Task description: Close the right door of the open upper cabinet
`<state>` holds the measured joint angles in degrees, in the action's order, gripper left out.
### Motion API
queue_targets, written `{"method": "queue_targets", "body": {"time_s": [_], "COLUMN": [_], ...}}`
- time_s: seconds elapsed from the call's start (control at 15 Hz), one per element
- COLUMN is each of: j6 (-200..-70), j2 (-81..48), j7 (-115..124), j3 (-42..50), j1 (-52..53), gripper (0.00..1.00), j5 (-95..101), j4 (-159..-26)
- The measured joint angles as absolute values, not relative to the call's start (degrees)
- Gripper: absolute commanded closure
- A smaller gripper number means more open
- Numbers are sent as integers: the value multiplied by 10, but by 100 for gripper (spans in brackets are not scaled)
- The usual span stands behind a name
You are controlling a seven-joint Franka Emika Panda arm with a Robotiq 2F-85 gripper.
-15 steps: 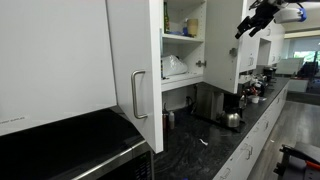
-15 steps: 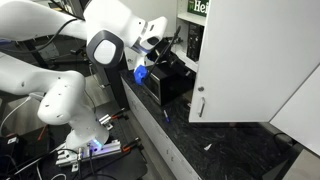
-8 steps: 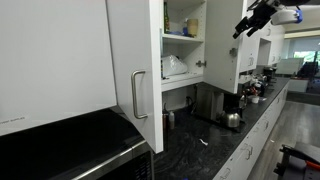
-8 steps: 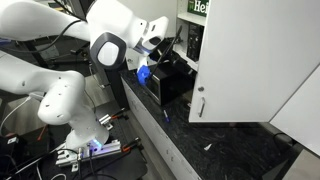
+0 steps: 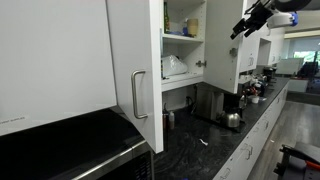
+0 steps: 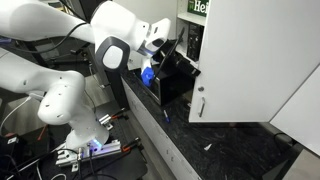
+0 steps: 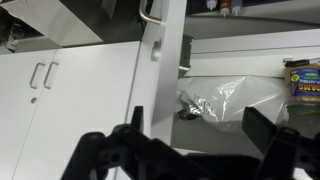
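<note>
The upper cabinet stands open with both doors swung out. In an exterior view the right door [image 5: 224, 45] sticks out from the cabinet, and my gripper [image 5: 244, 25] hangs by its free edge, near the top. In an exterior view the same door [image 6: 255, 60] shows its outer face and handle [image 6: 200, 103], with my gripper [image 6: 172, 58] at its free edge. In the wrist view the door [image 7: 166, 60] is edge-on between my spread fingers [image 7: 262, 125]. My gripper [image 7: 198, 125] is open and empty. I cannot tell whether it touches the door.
The left door [image 5: 135, 60] with its handle [image 5: 138, 95] hangs open nearer the camera. A plastic bag [image 5: 175, 67] lies on the lower shelf, also in the wrist view [image 7: 225, 100]. A coffee maker [image 5: 232, 103] and kettle [image 5: 233, 120] stand on the dark counter [image 5: 200, 150].
My gripper has shifted slightly toward the right door's free edge. The doors have not moved.
</note>
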<state>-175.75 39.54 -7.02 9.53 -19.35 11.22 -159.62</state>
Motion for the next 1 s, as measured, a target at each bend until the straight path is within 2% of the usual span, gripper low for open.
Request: {"method": "queue_targets", "body": {"time_s": [1.0], "j6": [-1765], "j2": [372], "j7": [-76], "j3": [131], "j1": [-104], "gripper": [0], "j5": [101], "j4": [-1596]}}
